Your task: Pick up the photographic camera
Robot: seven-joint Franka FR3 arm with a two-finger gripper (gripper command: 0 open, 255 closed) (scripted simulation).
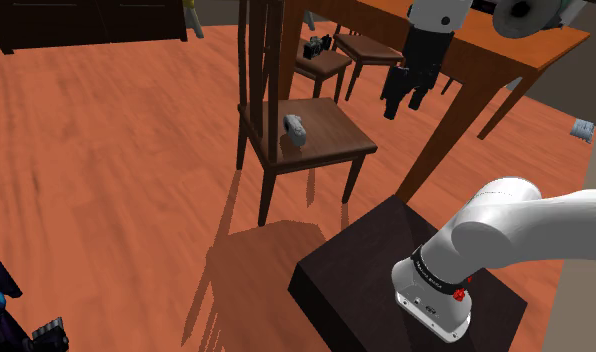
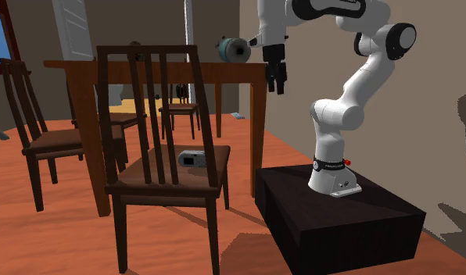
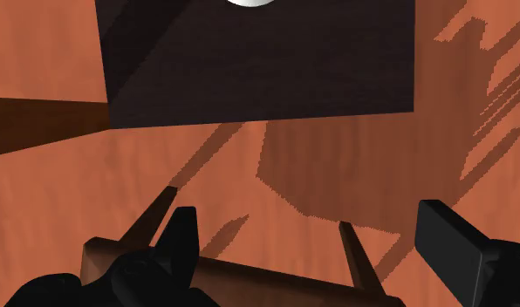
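Shoulder view: the photographic camera (image 1: 296, 129) lies on the seat of the chair (image 1: 331, 140), close to its backrest slats, with bare seat open toward the front edge. The gripper (image 1: 404, 105) hangs well above that chair, off its side by the wooden worktop's (image 1: 506, 50) edge, fingers apart and empty. Wood floor (image 1: 106, 150) spreads around the chair, and the dark stand (image 1: 366, 270) sits near it.

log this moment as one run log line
phase: pre-grasp | fingers: open, empty, raised well clear of camera | camera: lying on chair seat, untouched | pick: not done
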